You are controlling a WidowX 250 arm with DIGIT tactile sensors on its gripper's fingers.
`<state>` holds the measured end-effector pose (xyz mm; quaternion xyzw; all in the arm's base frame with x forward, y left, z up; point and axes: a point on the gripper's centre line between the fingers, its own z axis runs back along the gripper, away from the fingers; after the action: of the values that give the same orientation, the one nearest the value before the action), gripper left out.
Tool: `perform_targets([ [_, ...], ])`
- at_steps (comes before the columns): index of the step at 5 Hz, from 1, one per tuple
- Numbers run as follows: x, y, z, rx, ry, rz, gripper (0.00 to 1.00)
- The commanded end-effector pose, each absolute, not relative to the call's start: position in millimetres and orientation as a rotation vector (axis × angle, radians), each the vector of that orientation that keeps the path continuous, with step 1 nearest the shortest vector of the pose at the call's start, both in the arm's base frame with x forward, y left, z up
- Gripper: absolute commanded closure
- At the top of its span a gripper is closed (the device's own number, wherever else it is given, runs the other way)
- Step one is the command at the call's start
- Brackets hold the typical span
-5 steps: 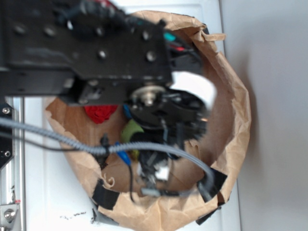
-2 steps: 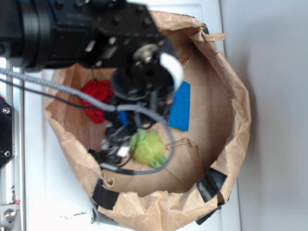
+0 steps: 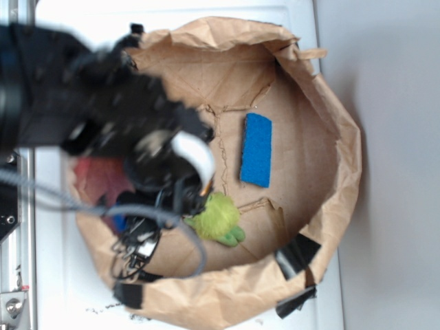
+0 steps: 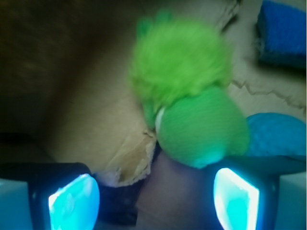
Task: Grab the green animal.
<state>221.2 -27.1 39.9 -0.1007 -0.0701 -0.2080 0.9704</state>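
Gripper [image 4: 153, 191] spread wide, empty; green animal [image 4: 189, 96] lies on paper bag [image 3: 330, 110] floor just ahead, offset toward right pad, beside teal ball [image 4: 278, 134]; suggest shifting right, centring on head, then closing.

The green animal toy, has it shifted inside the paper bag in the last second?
Barely, if at all: the green animal lies at nearly the same spot below-left of the blue pad as 0.4 s ago; before that the arm mostly hid it.

Fuzzy lime green animal [image 4: 184, 91] on paper floor [image 3: 302, 155]
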Motion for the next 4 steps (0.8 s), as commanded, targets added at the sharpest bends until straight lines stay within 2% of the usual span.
perform_targets([
  [1,248.3,-62.3,1.4,-0.066,-0.289,-0.425,0.48],
  [2,243.0,-64.9,5.0,-0.070,-0.274,-0.441,1.00],
  [3,238.6,-61.8,27.8,-0.104,-0.248,-0.436,1.00],
  [4,253.1,-50.3,70.0,-0.138,-0.218,-0.349,1.00],
])
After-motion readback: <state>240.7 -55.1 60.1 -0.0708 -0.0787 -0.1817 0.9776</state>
